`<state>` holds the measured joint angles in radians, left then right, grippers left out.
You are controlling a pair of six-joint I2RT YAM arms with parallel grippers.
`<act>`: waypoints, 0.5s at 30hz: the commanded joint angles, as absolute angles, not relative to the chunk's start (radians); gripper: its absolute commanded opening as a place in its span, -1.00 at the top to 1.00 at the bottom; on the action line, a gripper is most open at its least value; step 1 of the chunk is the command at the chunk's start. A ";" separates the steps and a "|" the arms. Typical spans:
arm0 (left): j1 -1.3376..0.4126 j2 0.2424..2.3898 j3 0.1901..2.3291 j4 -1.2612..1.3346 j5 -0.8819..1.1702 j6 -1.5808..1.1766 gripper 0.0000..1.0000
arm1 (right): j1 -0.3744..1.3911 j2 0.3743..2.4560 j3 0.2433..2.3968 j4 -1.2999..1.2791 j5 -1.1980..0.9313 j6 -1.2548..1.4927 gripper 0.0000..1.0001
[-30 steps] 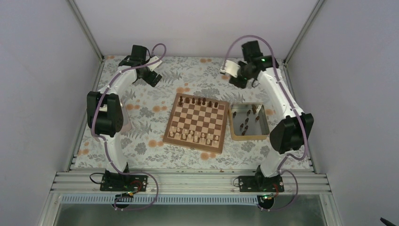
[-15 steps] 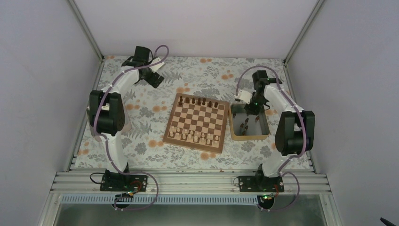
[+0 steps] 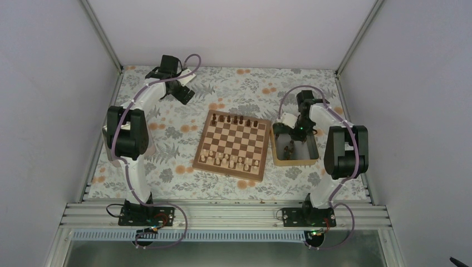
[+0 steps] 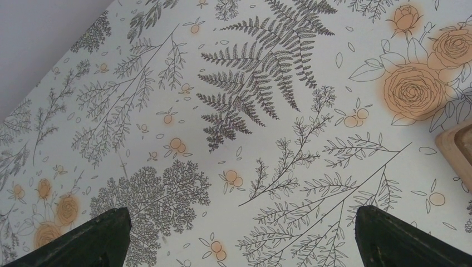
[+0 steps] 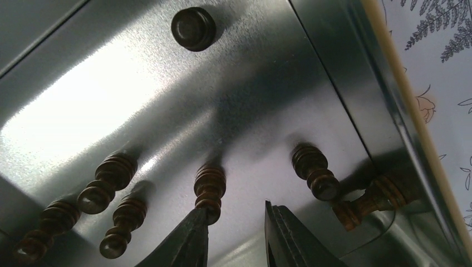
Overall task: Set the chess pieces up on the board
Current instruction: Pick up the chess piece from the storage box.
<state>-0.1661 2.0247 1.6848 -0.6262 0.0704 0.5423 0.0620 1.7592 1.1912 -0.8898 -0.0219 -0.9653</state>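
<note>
The board (image 3: 232, 143) lies mid-table, with dark brown chess pieces (image 3: 234, 119) along its far row and pale chessmen on its near rows. More dark chess pieces (image 5: 108, 181) stand in the metal tray (image 3: 309, 159) to the right of the board. My right gripper (image 3: 293, 132) is down inside the tray. In the right wrist view it (image 5: 236, 222) is open with nothing between its jaws. Its left finger (image 5: 192, 239) overlaps the head of one dark piece (image 5: 210, 186). My left gripper (image 3: 181, 93) hovers open and empty over the cloth at the far left; the left wrist view (image 4: 245, 245) shows the same.
Other dark pieces stand near the right jaws (image 5: 315, 169), and one lies on its side against the tray's wall (image 5: 378, 197). The tray's tan rim (image 5: 412, 122) runs along the right. A corner of the board (image 4: 459, 150) shows at the edge of the left wrist view. Floral cloth (image 3: 167, 167) covers the table.
My right arm has swung from the far back of the table down into the tray, then sunk lower among the pieces. The left arm has barely moved.
</note>
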 commanded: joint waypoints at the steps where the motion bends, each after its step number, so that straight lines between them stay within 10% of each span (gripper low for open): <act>1: -0.170 2.041 1.705 -0.632 0.061 0.541 -1.00 | 0.050 1.783 1.193 -0.858 -0.032 -0.951 0.43; 15: -0.173 2.049 1.705 -0.634 0.067 0.542 -1.00 | 0.046 1.735 1.230 -0.904 -0.097 -0.949 0.43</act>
